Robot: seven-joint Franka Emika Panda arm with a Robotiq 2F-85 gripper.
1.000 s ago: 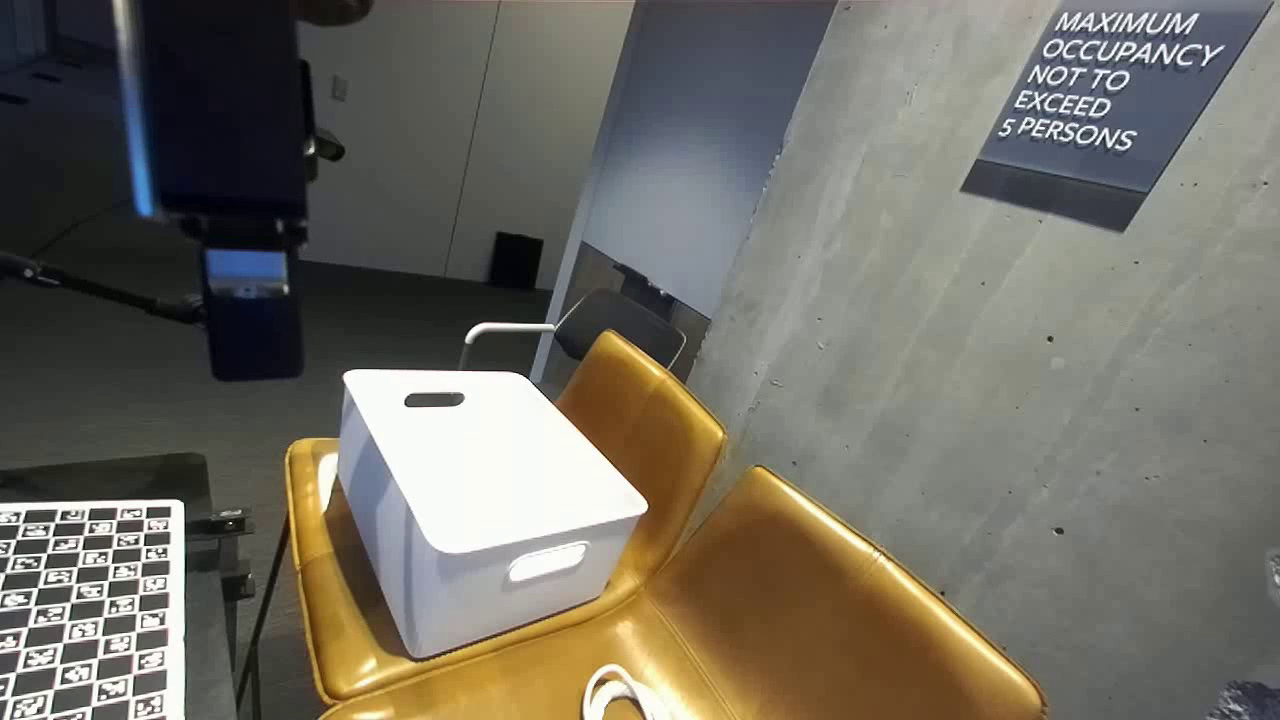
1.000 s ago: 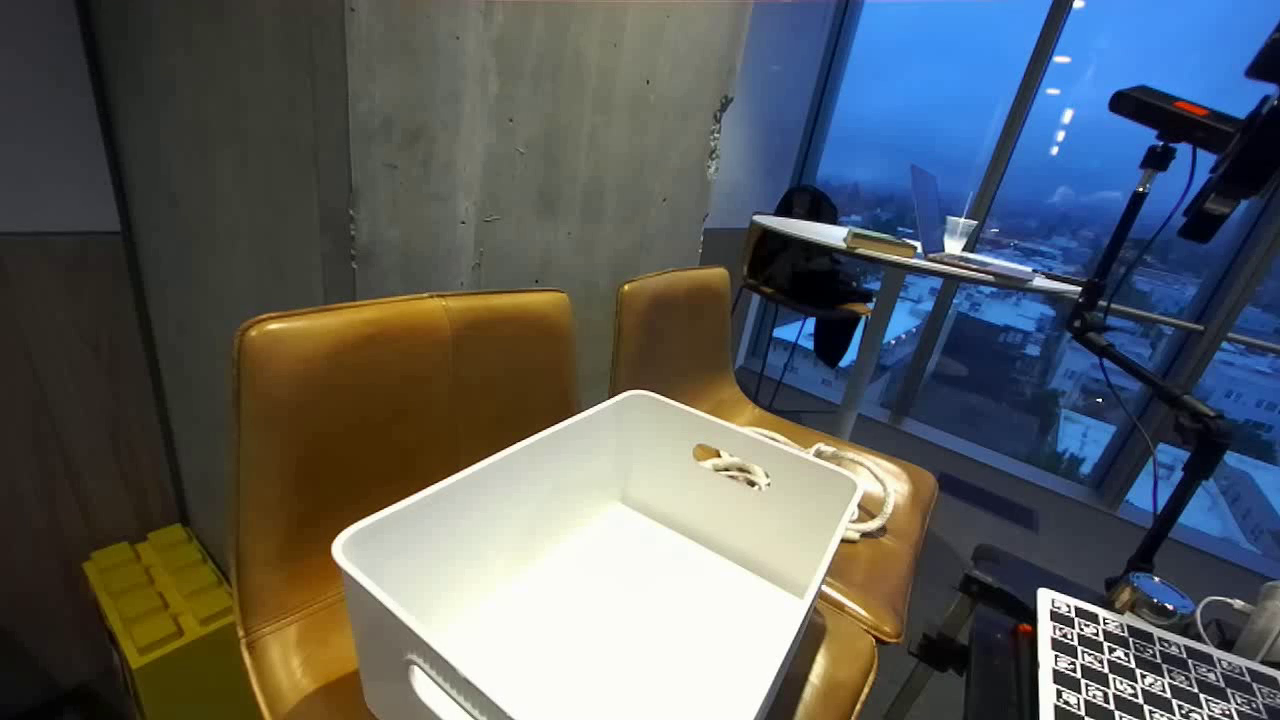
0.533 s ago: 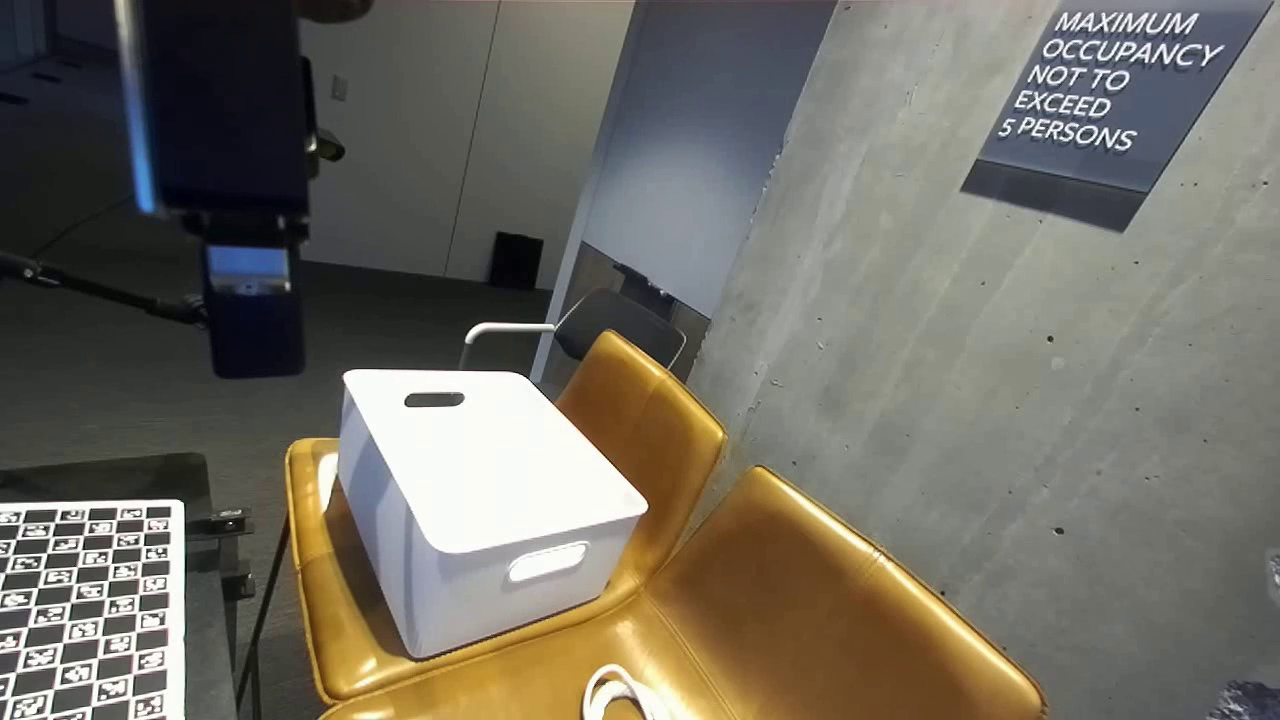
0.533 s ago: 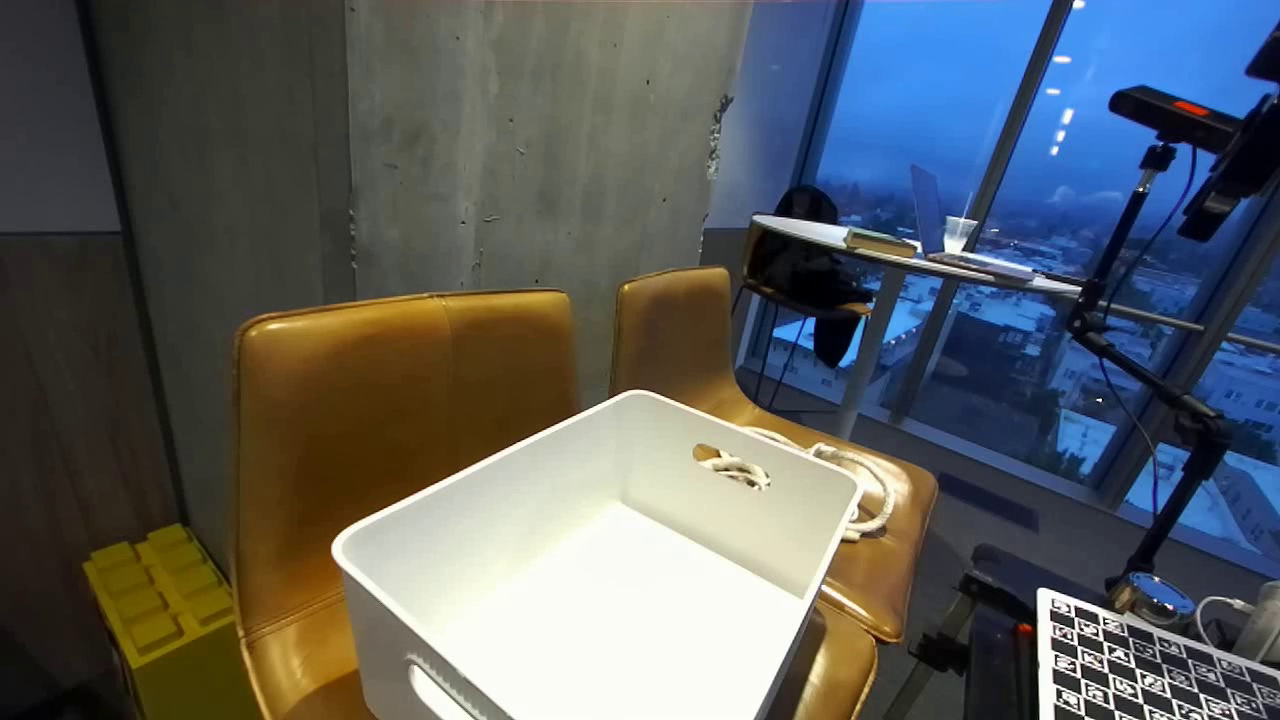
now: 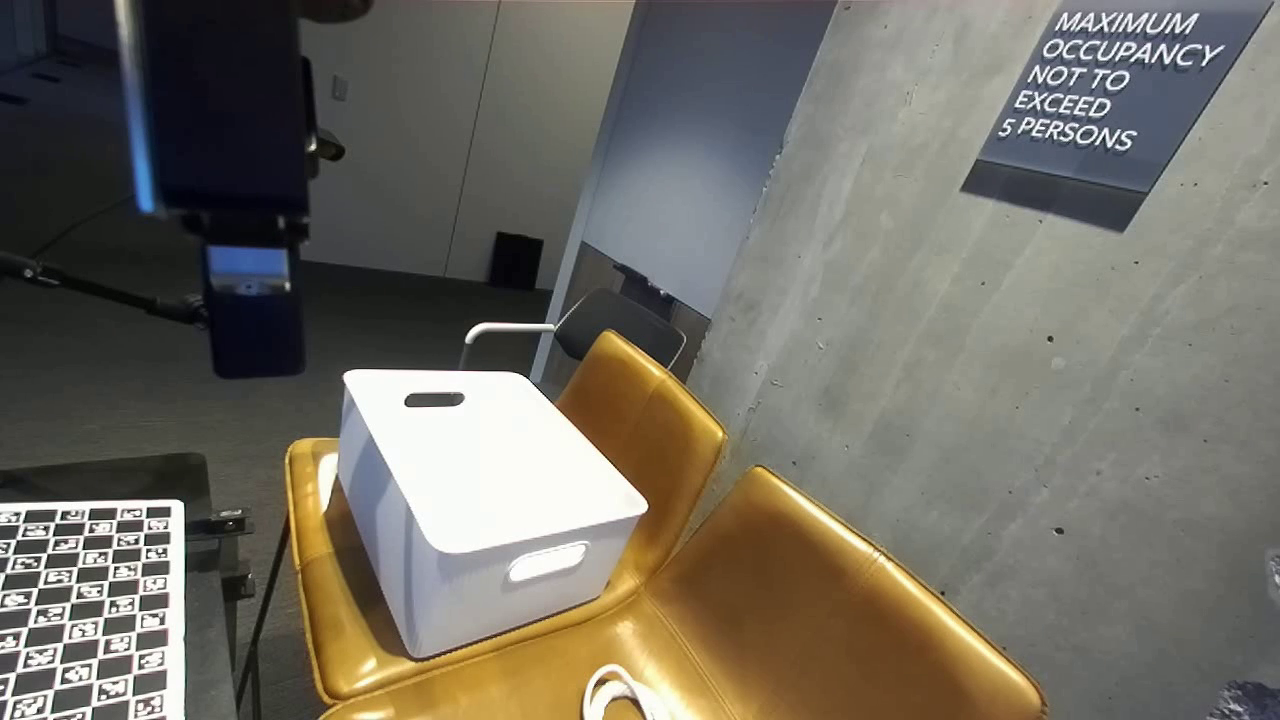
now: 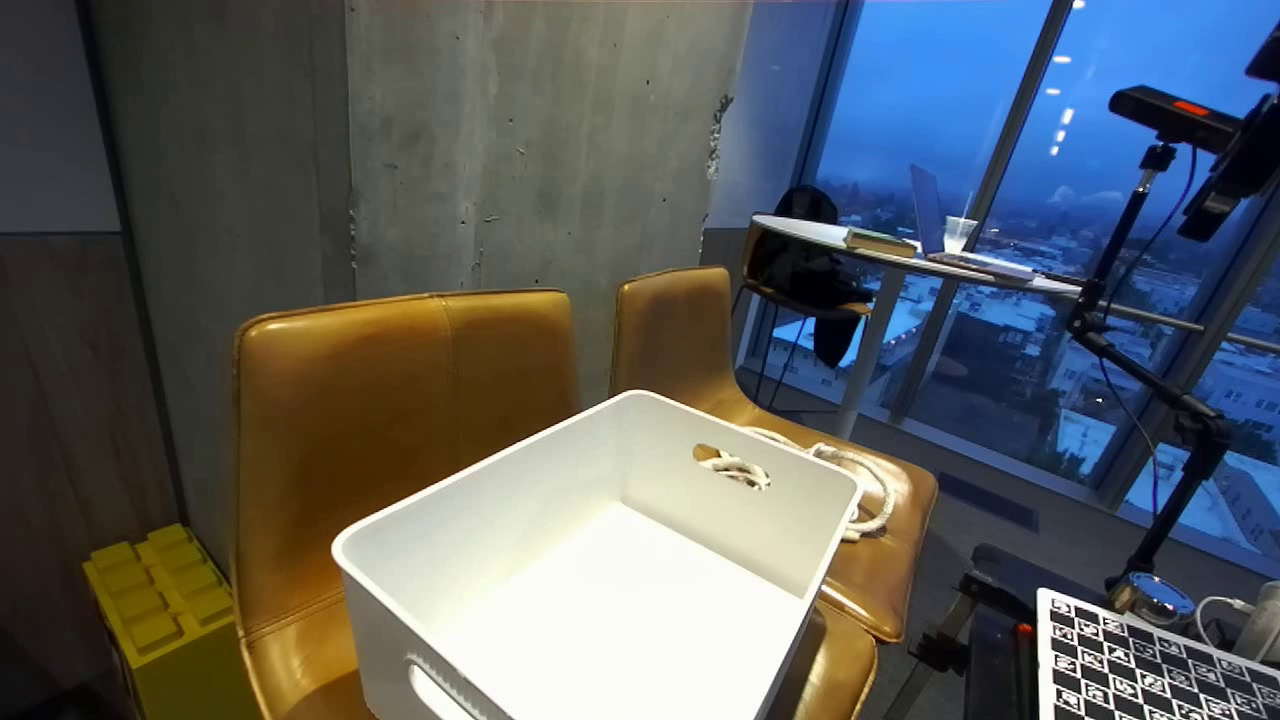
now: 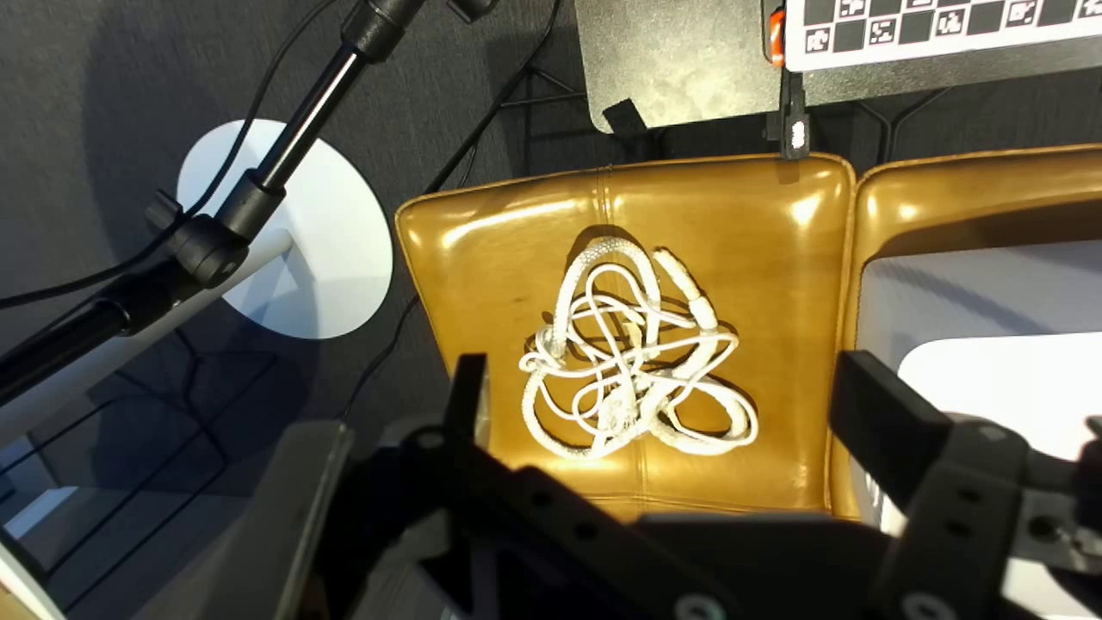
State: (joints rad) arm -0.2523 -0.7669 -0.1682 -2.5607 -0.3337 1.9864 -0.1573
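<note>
Above a tan leather chair (image 7: 766, 258), the end effector (image 7: 671, 400) stands spread over white rope (image 7: 618, 412)

Against a second ago, the end effector sits only a hair higher in an exterior view; the white plastic bin (image 5: 460, 600) and the rope look unmoved. Wide apart, the fingers (image 7: 895, 430) stand clear of the rope, which the wrist view frames between them. Tangled in loops, it lies on the chair's seat, near the bin on the neighbouring chair (image 6: 400, 390).
</note>
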